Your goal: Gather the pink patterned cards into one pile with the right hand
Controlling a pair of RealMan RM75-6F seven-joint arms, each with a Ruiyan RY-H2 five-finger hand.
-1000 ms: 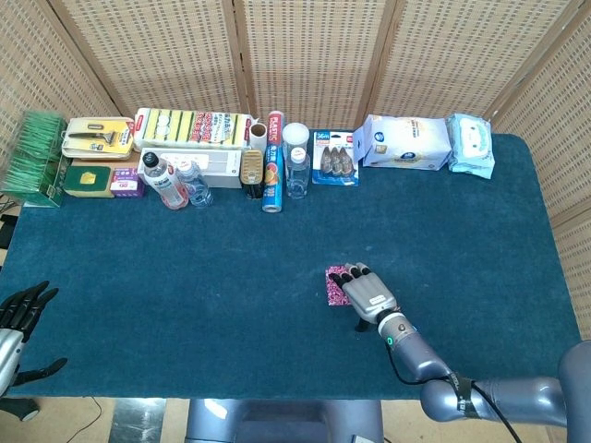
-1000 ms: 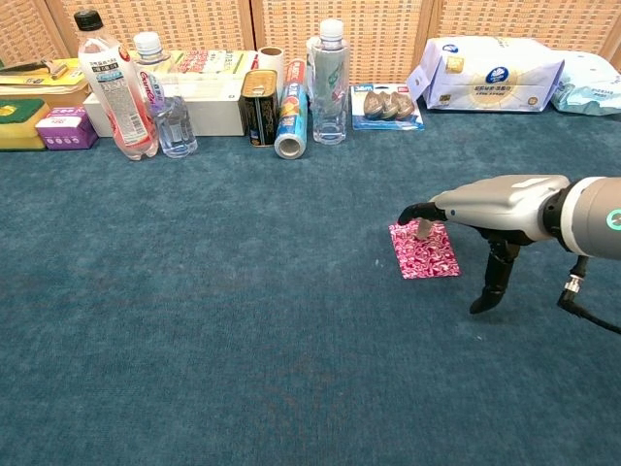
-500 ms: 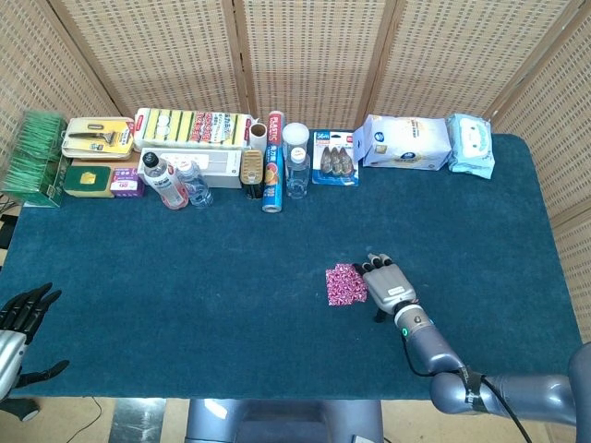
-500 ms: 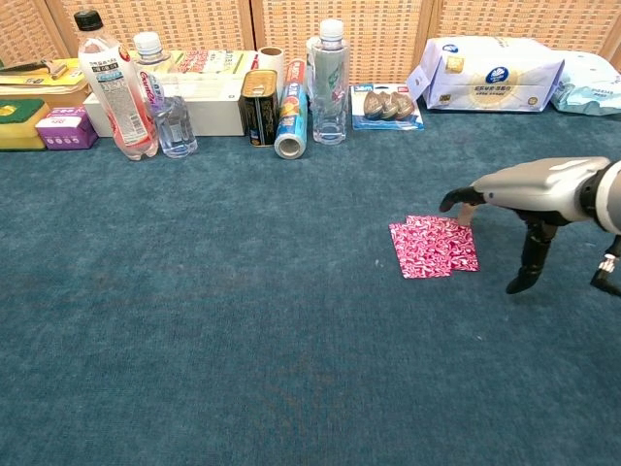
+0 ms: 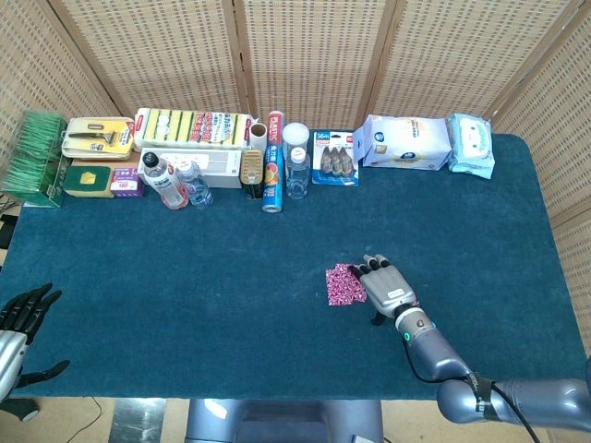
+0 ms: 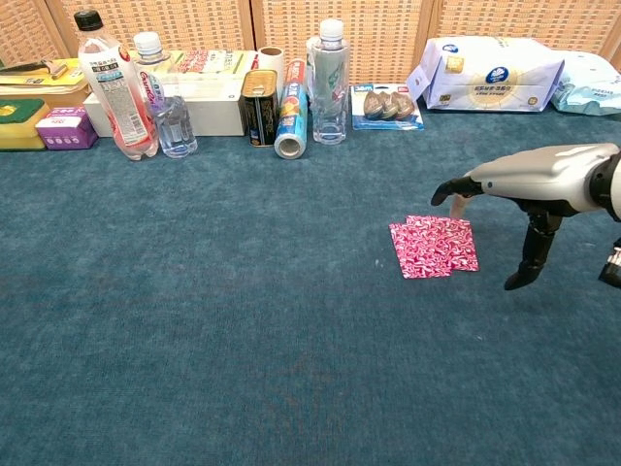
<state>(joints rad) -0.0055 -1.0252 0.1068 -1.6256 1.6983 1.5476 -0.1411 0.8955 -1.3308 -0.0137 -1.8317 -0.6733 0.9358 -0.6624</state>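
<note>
- While you work the far side, your left hand (image 5: pixel 20 314) sits off the near left corner of the blue table (image 5: pixel 185 305), dark fingers spread and holding nothing
- Along the back edge, going rightward, you have a green box (image 5: pixel 37 157), a razor pack (image 5: pixel 97 137), a purple box (image 6: pixel 66 127), sponge packs (image 5: pixel 189 127), a red-labelled bottle (image 6: pixel 109 85), a small clear bottle (image 6: pixel 173 116), a tin can (image 6: pixel 259 107), a foil roll (image 6: pixel 291 121) and a tall clear bottle (image 6: pixel 330 83)
- Next come the blister pack (image 6: pixel 386 105), then the white wipes pack (image 6: pixel 495 73) and the pale blue wipes pack (image 6: pixel 592 83)
- You see the pink patterned cards (image 6: pixel 434 246) lying flat in the middle right of the table, two showing, side by side and overlapping
- Your right hand (image 6: pixel 529 180) hovers palm-down just right of the cards, fingers extended and apart, gripping nothing; fingertips (image 6: pixel 456 189) are above the cards' far right corner, thumb pointing down towards the cloth
- Whether those fingertips touch the cards you cannot tell
</note>
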